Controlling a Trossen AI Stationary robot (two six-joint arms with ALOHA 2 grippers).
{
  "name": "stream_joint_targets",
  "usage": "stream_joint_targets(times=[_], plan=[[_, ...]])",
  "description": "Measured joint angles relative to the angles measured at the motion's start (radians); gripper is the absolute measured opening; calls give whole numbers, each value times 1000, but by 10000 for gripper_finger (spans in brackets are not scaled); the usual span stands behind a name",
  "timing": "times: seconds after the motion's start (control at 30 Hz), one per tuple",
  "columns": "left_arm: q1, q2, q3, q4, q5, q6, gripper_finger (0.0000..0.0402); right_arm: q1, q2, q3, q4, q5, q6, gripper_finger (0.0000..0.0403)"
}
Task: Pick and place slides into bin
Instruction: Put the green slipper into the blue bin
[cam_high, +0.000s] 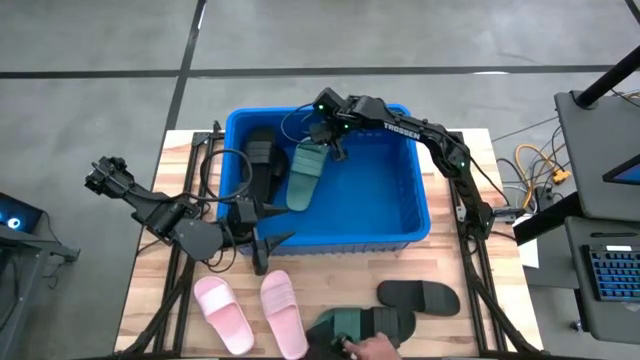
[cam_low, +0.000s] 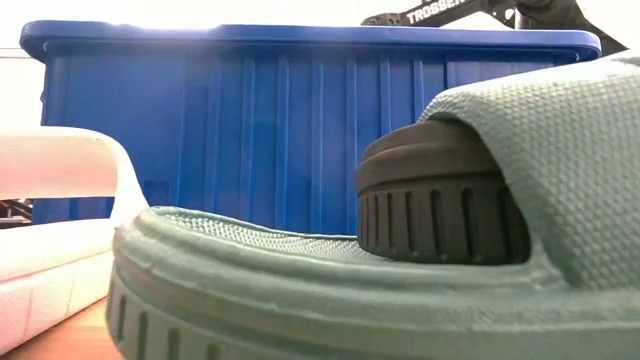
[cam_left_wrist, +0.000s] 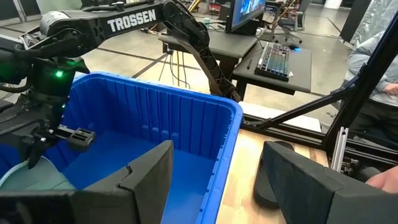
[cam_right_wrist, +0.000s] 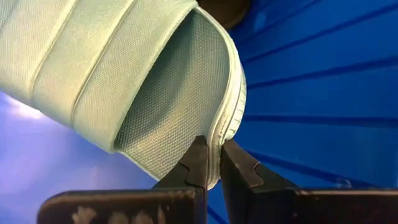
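Note:
The blue bin (cam_high: 415, 215) stands mid-table. Inside it, along its left wall, lies a black slide (cam_high: 262, 160). Over the bin's inside, my right gripper (cam_high: 325, 145) is shut on a light green slide (cam_high: 304, 178). My left gripper (cam_high: 270, 242) stands open at the bin's near wall and touches nothing. On the table in front of the bin lie two pink slides (cam_high: 222, 310) (cam_high: 282, 312), a dark green slide (cam_high: 362, 322) and another black slide (cam_high: 420, 296), all sole down. My right gripper pinches the rim of the green slide's sole (cam_right_wrist: 214, 146) at the slide's far end, one finger on each face of the sole. The fingers come slanting down from the far right. The slide hangs tilted inside the bin, its other end (cam_high: 297, 203) lower and nearer.
A person's hand (cam_high: 377, 348) rests at the dark green slide by the table's near edge. Cables loop over the bin's left rim (cam_high: 225, 165). A desk with a keyboard (cam_high: 610, 275) stands past the table's right edge.

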Motion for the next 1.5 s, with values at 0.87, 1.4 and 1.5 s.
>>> stream_joint_targets(times=[0.87, 1.4, 1.5], plan=[[2, 0, -2, -6, 0, 1, 233, 14, -1, -95, 215, -1, -78, 14], [2, 0, -2, -6, -19, 2, 233, 22, 18, -205, 436, 57, -71, 14], [2, 0, -2, -6, -19, 2, 233, 21, 18, -223, 441, 64, -77, 14]])
